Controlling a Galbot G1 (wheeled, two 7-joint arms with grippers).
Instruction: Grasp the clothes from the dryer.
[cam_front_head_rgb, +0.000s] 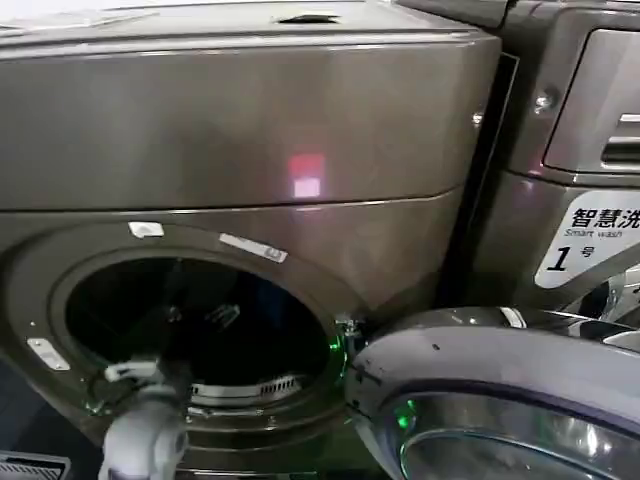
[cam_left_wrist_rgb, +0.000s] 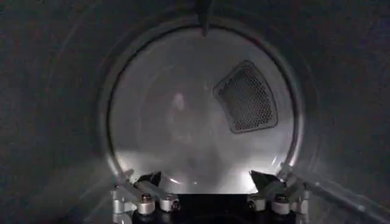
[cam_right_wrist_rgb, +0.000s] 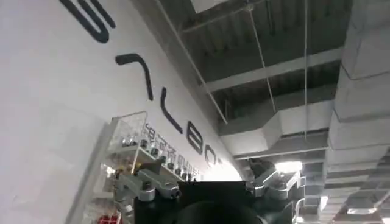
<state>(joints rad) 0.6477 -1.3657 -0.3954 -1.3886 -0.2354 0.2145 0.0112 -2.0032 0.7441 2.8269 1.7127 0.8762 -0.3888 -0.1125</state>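
The dryer (cam_front_head_rgb: 250, 140) is a brown-grey front-loader whose round porthole ring (cam_front_head_rgb: 330, 300) stands open onto a dark drum. My left gripper (cam_front_head_rgb: 128, 373) sits at the lower left of the ring, reaching into the opening. In the left wrist view the left gripper (cam_left_wrist_rgb: 207, 176) is open, with nothing between its fingers, and faces the pale back wall of the drum (cam_left_wrist_rgb: 177, 128). The clothes are out of view; the part of the drum I see is bare. My right gripper (cam_right_wrist_rgb: 206, 167) is open and points up at a wall and ceiling.
The dryer's round door (cam_front_head_rgb: 500, 400) hangs open at the lower right, close to the ring. A second machine with a white "1" sticker (cam_front_head_rgb: 590, 240) stands to the right. A mesh vent (cam_left_wrist_rgb: 247, 97) sits in the drum's back wall.
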